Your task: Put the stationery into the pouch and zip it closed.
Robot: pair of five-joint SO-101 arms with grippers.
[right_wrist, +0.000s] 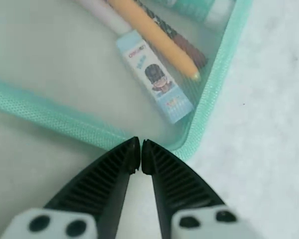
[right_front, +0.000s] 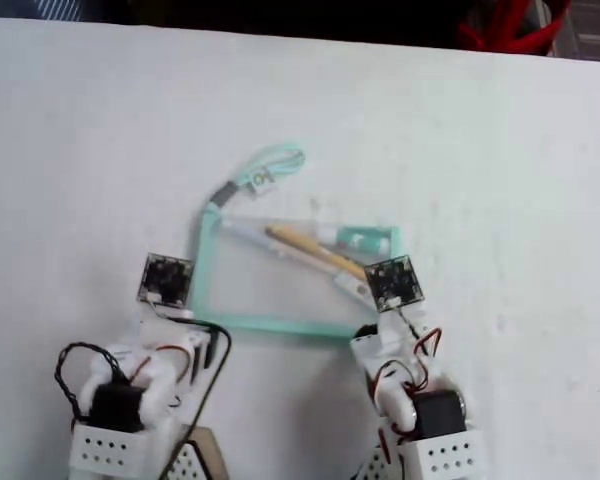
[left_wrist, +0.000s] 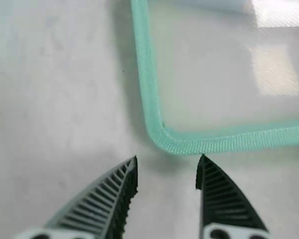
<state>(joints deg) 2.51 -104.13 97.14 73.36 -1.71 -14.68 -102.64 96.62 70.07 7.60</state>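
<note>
"Since the pencil (right_front: 310, 248) and the labelled stick (right_wrist: 157, 79) lie inside the pouch (right_front: 280, 325), is the loading done?"

"I'd judge so, which leaves the zipping. The pouch lies mid-table (right_front: 500, 150), with its strap (right_front: 270, 165) at its 11 o'clock."

"And the claws?"

"The left gripper (left_wrist: 168, 159) is released, spread just off the pouch's 7 o'clock corner without touching it. The right gripper (right_wrist: 140, 142) is clenched, tips together at the 5 o'clock corner. Whether it nips the edge, I can't tell."

"Next move?"

"One claw should pin the pouch while the other finds the zip pull, which I can't pick out."

"Any writing?"

"The stick has small print and a cartoon figure. The strap's tag is too small to read."
</note>
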